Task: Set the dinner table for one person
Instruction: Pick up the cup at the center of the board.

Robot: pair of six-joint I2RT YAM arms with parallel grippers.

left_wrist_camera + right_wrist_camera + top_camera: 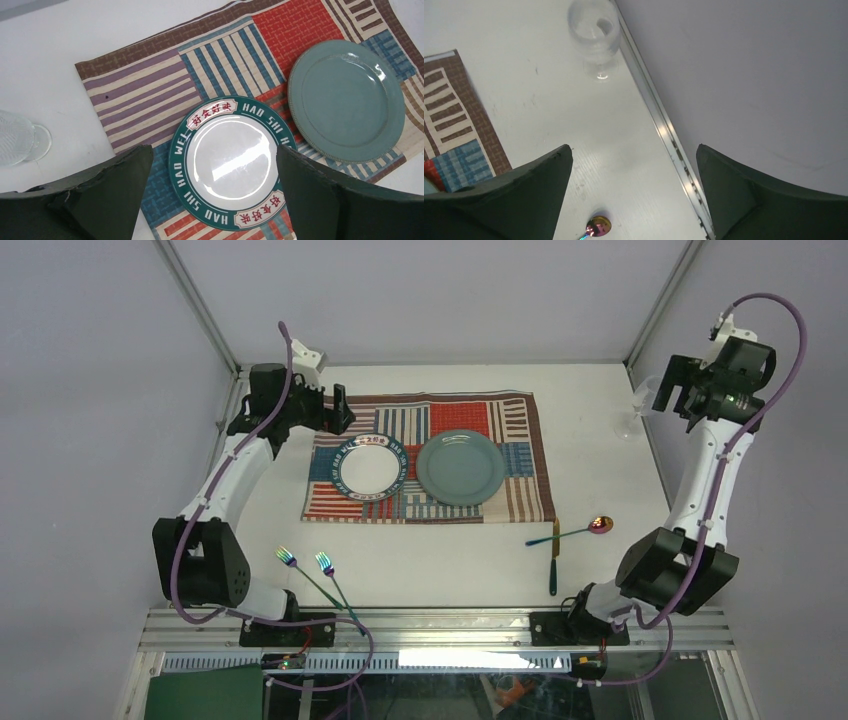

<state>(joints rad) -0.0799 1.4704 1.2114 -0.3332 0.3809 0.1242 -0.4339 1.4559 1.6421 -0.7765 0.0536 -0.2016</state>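
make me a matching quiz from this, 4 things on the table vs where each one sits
Things
1. teal plate
2. white plate
3. forks
4. glass

Places
a. bare table, near left
b. placemat, right half
c. table's far right edge
d. placemat, left half

Pairs: 1-b, 2-d, 3-a, 4-c
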